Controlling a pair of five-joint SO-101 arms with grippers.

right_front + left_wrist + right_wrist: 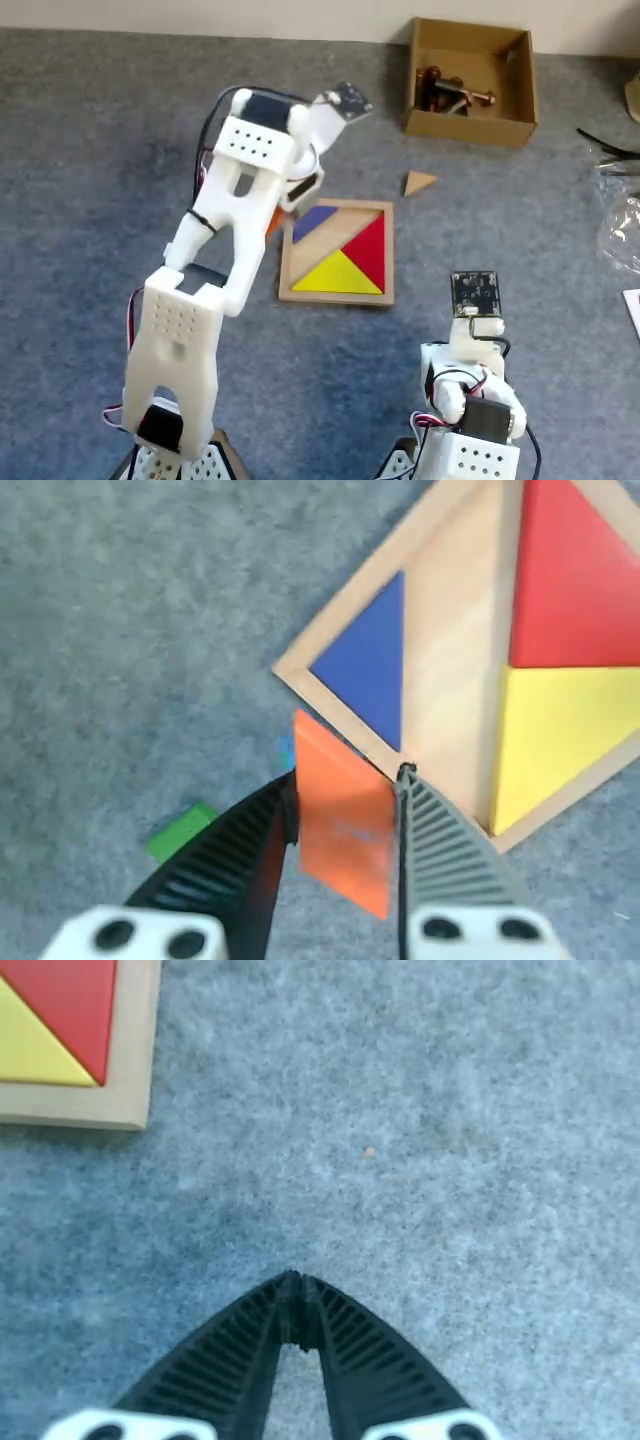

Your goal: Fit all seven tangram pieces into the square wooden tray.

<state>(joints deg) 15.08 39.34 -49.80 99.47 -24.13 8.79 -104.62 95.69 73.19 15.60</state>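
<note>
The square wooden tray (337,295) lies mid-table and holds a yellow triangle (337,274), a red triangle (370,247) and a blue triangle (313,219). My left gripper (345,790) hangs just off the tray's left corner (290,670), shut on an orange piece (343,827) that stands upright between its fingers. The orange piece (272,222) peeks out beside the left arm in the high view. A plain wooden triangle (419,182) lies on the carpet beyond the tray. A green piece (180,830) and a blue sliver (286,750) lie beneath the gripper. My right gripper (298,1310) is shut and empty, over bare carpet near the tray's corner (120,1100).
A cardboard box (470,120) with metal parts stands at the back right. Cables and a clear plastic bag (620,225) lie at the right edge. Grey carpet (90,180) covers the table.
</note>
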